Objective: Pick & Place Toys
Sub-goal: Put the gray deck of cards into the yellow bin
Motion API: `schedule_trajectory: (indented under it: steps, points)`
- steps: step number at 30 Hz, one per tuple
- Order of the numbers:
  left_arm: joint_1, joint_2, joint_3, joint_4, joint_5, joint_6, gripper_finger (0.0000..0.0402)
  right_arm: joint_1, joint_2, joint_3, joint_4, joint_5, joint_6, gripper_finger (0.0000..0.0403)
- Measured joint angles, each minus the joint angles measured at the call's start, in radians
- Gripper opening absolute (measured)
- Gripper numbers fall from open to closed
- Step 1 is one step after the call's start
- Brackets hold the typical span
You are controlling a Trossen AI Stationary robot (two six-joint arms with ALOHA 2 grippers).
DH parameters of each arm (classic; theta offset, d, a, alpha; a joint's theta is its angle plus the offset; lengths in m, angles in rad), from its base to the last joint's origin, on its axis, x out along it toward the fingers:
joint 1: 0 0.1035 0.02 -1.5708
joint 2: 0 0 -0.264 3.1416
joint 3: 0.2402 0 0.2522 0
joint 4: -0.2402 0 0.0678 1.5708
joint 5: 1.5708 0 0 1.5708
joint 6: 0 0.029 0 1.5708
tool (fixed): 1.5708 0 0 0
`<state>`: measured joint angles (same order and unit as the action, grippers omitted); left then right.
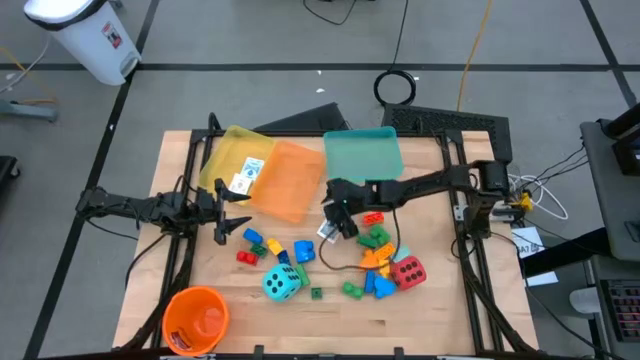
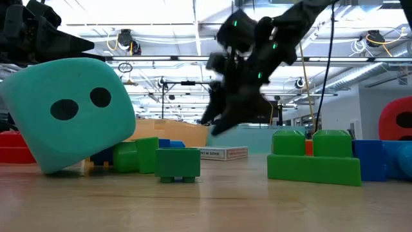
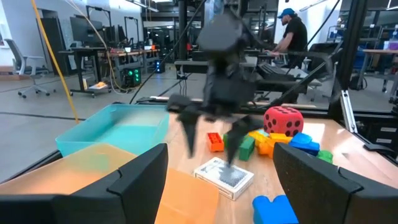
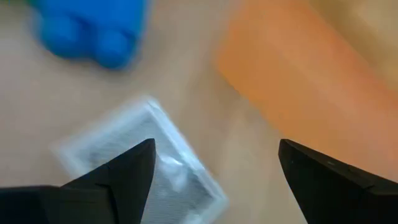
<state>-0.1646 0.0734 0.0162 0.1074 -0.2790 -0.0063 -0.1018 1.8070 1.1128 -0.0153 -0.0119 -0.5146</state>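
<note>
Right gripper (image 1: 335,222) hangs over the middle of the table (image 1: 430,300) with its fingers spread wide and nothing in them, right above the small white card box (image 1: 327,232) lying flat on the wood, with the orange tray (image 1: 290,180) at about 10 o'clock from it. The box has print on its side but it's too small to read, same for the label on the card (image 1: 247,176) sitting in the yellow tray (image 1: 232,155). Left gripper (image 1: 228,215) waits at the table's 9 o'clock side, fingers open and empty, while the cyan die (image 1: 282,282) sits near the orange bucket, the red die (image 1: 407,271) toward 4 o'clock, with a scatter of bricks (image 1: 376,262) between.
</note>
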Motion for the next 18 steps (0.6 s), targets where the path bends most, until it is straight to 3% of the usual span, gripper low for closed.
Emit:
schedule_trajectory:
  steps: [6, 15, 18]
  points:
    - [0.000, 0.000, 0.000, -0.001, 0.000, 0.001, 0.0296, 0.003, 0.014, -0.022, -0.059, 0.108, -0.043, 0.0313]
    - [0.000, 0.000, 0.000, 0.000, 0.000, 0.001, 0.0296, 0.161, -0.003, -0.020, -0.205, 0.199, 0.089, 0.0313]
    - [0.000, 0.000, 0.000, 0.000, 0.000, 0.000, 0.0296, 0.218, -0.016, -0.022, -0.196, 0.218, 0.026, 0.0313]
